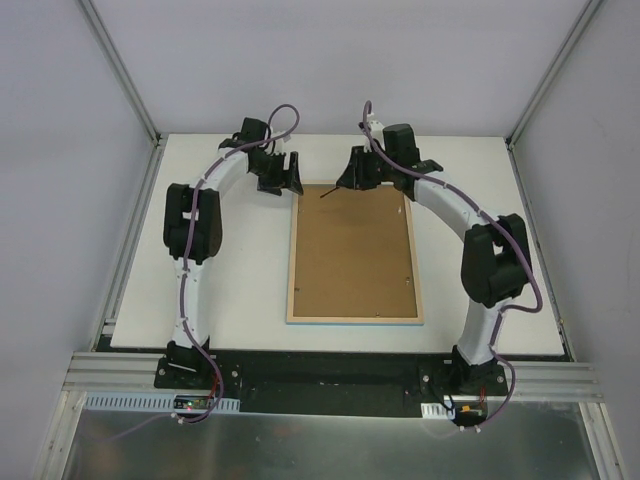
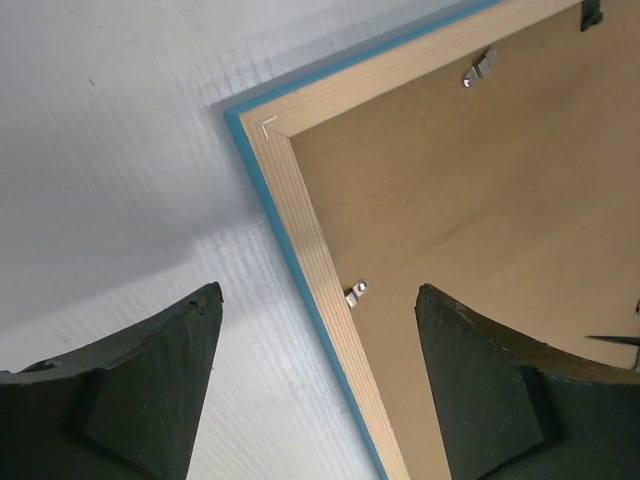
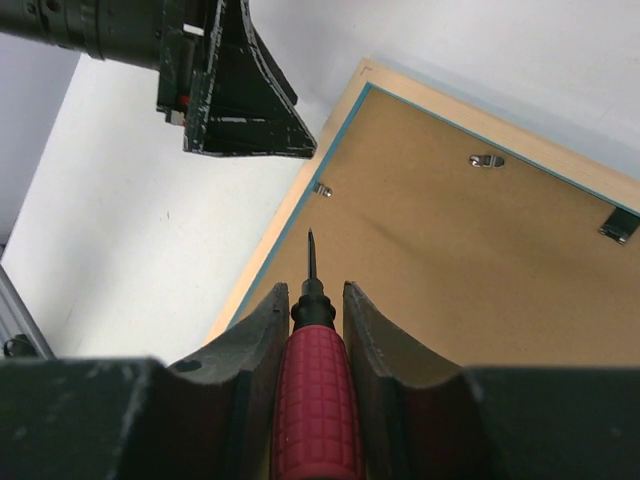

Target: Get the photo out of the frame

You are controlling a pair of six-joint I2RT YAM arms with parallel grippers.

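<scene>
Right wrist: right fingers point(image 3: 250, 360) pinch ribbed red screwdriver point(image 3: 315, 400) over brown backing point(image 3: 470, 250); left fingers point(image 2: 130, 390) gape.

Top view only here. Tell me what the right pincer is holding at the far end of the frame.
Observer: The right pincer is shut on a red-handled screwdriver, thin tip aimed toward a metal clip near the far-left corner.
Operator: Report the left pincer.
Observer: The left pincer is open, one finger on either side of the frame rim, right by that clip.
Operator: Say what else pins the board.
Observer: A second clip sits on the far short edge, over the brown board.
</scene>
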